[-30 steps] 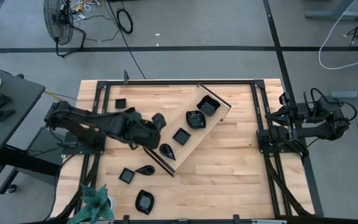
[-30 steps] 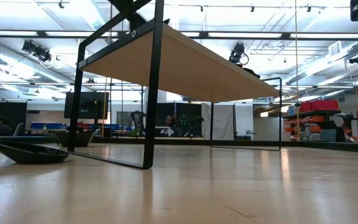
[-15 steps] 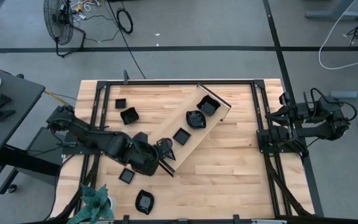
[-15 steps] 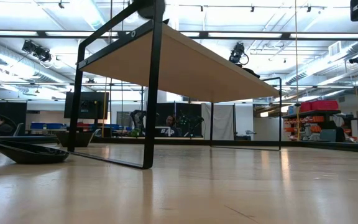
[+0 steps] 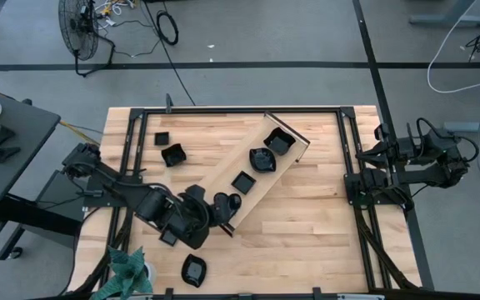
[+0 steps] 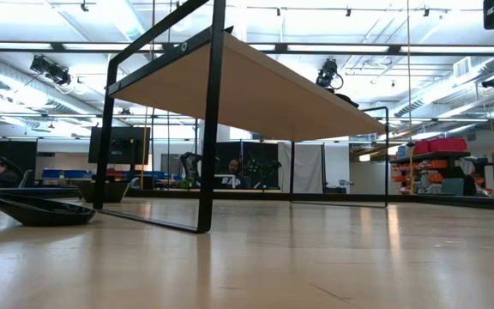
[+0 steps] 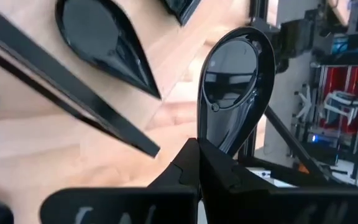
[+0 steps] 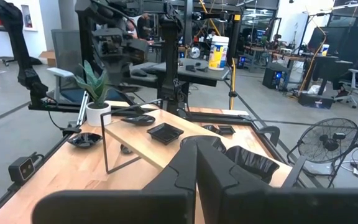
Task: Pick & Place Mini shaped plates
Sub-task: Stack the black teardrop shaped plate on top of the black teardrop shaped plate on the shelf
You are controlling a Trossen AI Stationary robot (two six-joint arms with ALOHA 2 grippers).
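Left hand (image 7: pixel 199 146) pinching shut on a teardrop plate (image 7: pixel 234 87) at lower centre-left of the high view, hovering beside the tray's (image 5: pixel 223 172) lower end, three plates sitting farther along inside the tray, right hand (image 5: pixel 379 157) resting closed at the worktop's (image 5: pixel 307 225) right edge

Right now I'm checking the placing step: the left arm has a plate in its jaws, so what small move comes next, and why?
Probably carry it a little farther over the tray and lower it. The left gripper is shut on the teardrop plate, held beside the tray's near end, where another teardrop plate already lies.
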